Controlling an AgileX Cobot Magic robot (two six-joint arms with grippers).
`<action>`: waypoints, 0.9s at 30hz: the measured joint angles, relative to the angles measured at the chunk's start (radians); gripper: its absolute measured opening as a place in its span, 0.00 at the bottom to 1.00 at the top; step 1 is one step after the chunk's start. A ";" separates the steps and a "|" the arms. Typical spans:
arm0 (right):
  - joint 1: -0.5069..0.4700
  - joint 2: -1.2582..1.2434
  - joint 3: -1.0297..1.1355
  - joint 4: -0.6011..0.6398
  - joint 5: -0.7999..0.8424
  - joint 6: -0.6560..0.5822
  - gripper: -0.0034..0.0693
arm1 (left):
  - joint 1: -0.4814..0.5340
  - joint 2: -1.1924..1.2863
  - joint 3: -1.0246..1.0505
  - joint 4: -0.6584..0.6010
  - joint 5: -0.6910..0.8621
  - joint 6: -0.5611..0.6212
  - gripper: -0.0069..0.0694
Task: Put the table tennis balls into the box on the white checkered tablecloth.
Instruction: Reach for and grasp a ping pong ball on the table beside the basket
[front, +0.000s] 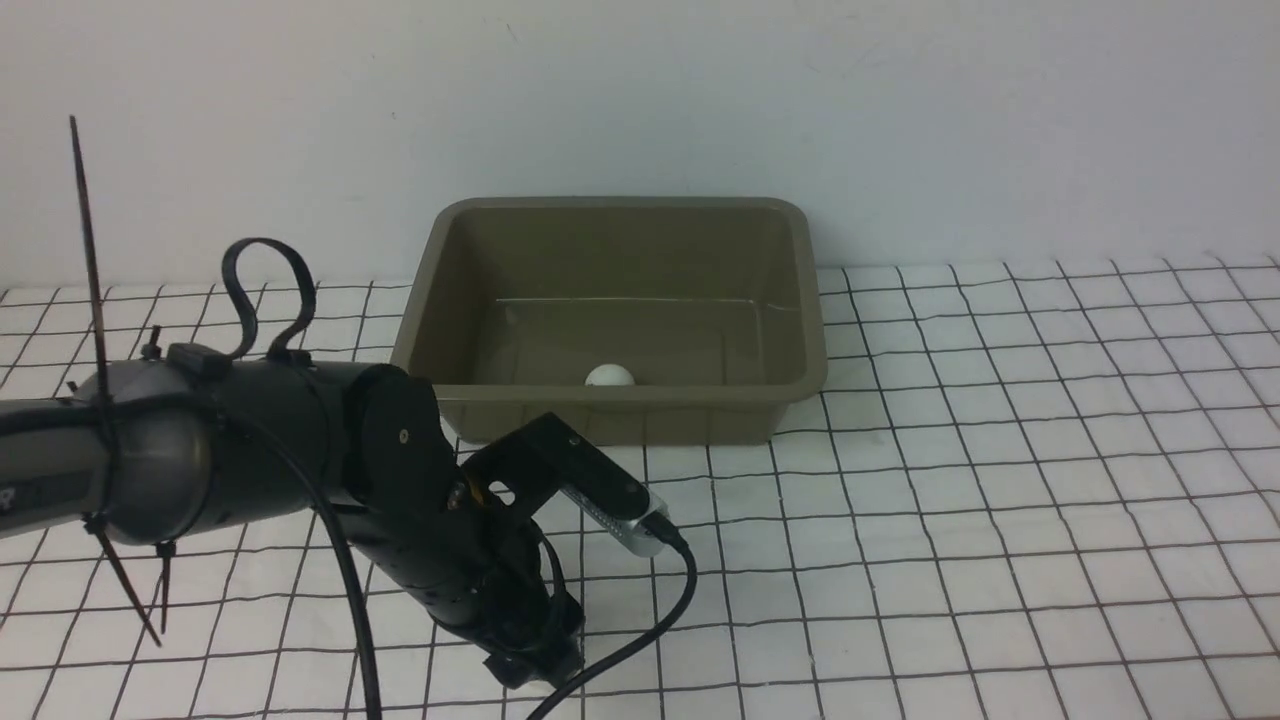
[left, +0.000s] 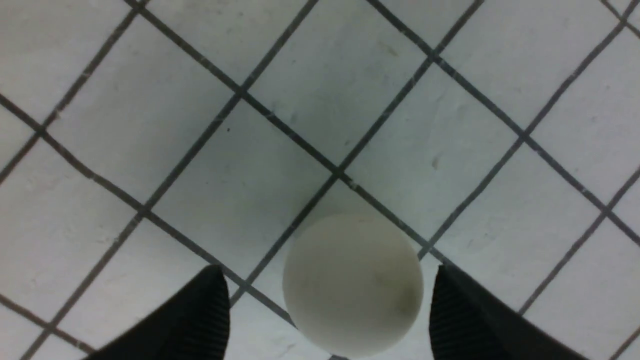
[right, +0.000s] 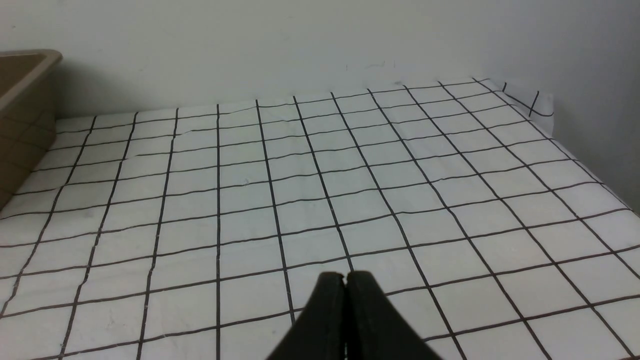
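A plain white wall backs the worktop, which is spread with a white checkered tablecloth (front: 1000, 500). One matte white table tennis ball (left: 352, 285) lies on the cloth between the widely spread jaws of the left claw (left: 328, 272), so a straight close should take it. The shallow olive-grey plastic box (front: 620, 415), with the other white ball (front: 609, 376) inside, stands just beyond over open cloth. The right claw (right: 345, 276) is pinched shut and empty.

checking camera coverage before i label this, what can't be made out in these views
- Front view: the loose ball is hidden behind the left arm; the left wrist view cuts the ball's lower edge.
- Front view: the boxed ball is partly hidden by the box wall.
- Right gripper: outside the front view.
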 joint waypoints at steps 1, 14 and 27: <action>0.000 0.000 0.000 0.000 0.000 0.000 0.03 | 0.000 0.004 0.000 -0.001 -0.001 0.000 0.72; 0.000 0.000 0.000 0.000 -0.001 0.000 0.03 | 0.000 0.068 0.000 -0.063 -0.026 0.004 0.72; 0.000 0.000 0.000 0.000 -0.001 0.000 0.03 | 0.000 0.067 -0.031 -0.096 0.064 0.004 0.55</action>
